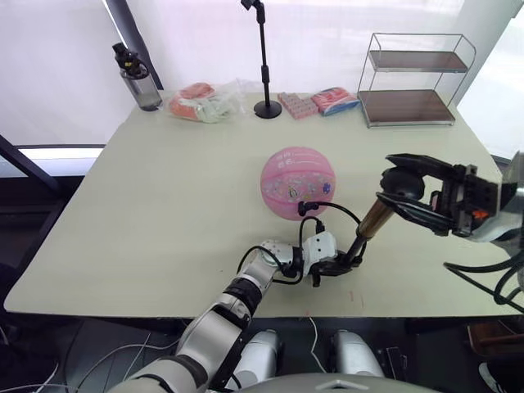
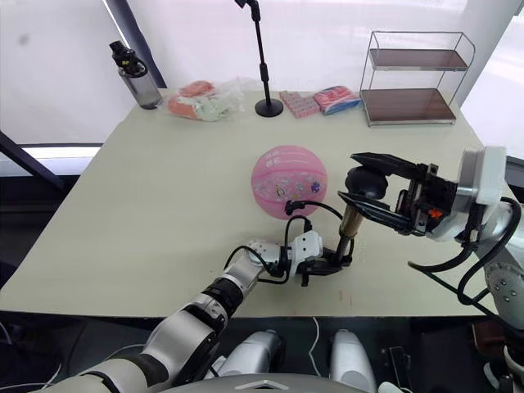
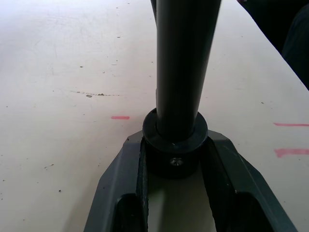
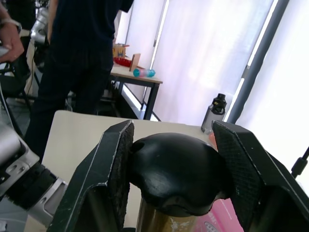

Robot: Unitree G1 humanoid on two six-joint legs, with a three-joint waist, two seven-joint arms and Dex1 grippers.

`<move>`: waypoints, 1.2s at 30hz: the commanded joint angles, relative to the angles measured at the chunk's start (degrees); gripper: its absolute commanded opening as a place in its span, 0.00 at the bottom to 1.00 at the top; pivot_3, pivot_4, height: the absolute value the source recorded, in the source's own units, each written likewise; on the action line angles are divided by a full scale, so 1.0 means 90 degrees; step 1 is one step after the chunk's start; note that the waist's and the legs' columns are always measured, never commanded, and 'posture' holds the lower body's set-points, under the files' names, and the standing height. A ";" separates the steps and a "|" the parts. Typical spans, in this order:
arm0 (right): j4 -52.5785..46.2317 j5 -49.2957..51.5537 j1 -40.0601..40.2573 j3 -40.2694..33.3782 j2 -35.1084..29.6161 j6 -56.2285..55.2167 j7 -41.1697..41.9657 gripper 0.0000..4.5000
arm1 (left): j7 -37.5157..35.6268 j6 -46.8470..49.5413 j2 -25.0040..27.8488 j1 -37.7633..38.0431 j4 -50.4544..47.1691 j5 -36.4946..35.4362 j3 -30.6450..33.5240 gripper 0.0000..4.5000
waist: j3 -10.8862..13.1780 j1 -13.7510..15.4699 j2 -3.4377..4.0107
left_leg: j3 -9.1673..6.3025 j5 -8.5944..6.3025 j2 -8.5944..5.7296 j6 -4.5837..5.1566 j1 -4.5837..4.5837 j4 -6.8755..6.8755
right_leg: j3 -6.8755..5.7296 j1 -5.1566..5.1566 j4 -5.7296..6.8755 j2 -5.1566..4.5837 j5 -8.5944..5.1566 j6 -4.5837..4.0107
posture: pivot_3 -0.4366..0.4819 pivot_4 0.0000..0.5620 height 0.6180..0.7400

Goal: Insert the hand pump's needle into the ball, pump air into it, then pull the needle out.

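I have my left gripper (image 1: 332, 266) clamped on the hand pump's (image 1: 375, 216) base, my right gripper (image 4: 174, 179) grasping its handle beside the ball (image 1: 298, 182)

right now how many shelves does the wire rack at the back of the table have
2. The wire rack stands at the table's far right corner; its upper shelf is a narrower brown board, and its lower shelf is a deeper brown board just above the table.

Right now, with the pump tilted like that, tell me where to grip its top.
Grip the hand pump at its black handle, coming from the right along the table: the right gripper already straddles that rounded knob, while the left gripper clamps the base.
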 commanded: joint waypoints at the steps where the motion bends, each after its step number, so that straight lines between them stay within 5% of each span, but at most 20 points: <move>1: 0.0869 -0.1030 0.0534 0.0865 0.0182 0.0066 0.0077 0.47 | -0.0324 0.0010 0.0010 0.0278 0.0128 0.0051 -0.0138 0.24 | -0.0005 0.0003 0.0002 | 0.0000 0.0000 0.0015 0.0000 0.0024 -0.0028 | -0.0002 0.0025 -0.0032 0.0011 -0.0004 0.0005 | 0.48 0.27 0.96; 17: 0.2121 -0.2301 0.1037 0.1639 0.0982 -0.1197 0.0050 0.47 | -0.0303 -0.0020 -0.0011 0.0420 0.0012 0.0131 -0.0188 0.24 | -0.0040 0.0020 0.0076 | -0.0003 0.0000 0.0018 -0.0002 0.0022 -0.0077 | 0.0004 0.0019 -0.0071 0.0018 0.0008 -0.0031 | 0.48 0.27 0.96; 28: 0.0762 -0.0954 0.0392 0.0813 0.0526 -0.0135 -0.0066 0.47 | -0.0318 -0.0034 0.0009 0.0433 -0.0013 0.0152 -0.0202 0.24 | 0.0000 0.0033 0.0106 | -0.0003 0.0000 0.0009 -0.0001 0.0003 -0.0077 | 0.0007 0.0010 -0.0074 0.0012 0.0008 -0.0032 | 0.48 0.27 0.96; 36: 0.0336 0.0450 -0.0520 -0.0544 -0.0281 0.0949 -0.0190 0.47 | -0.0385 -0.0061 0.0009 0.0406 -0.0043 0.0193 -0.0236 0.24 | 0.0077 0.0047 0.0120 | -0.0004 0.0002 -0.0018 0.0002 -0.0036 -0.0071 | 0.0005 -0.0019 -0.0074 -0.0018 0.0010 -0.0032 | 0.48 0.27 0.96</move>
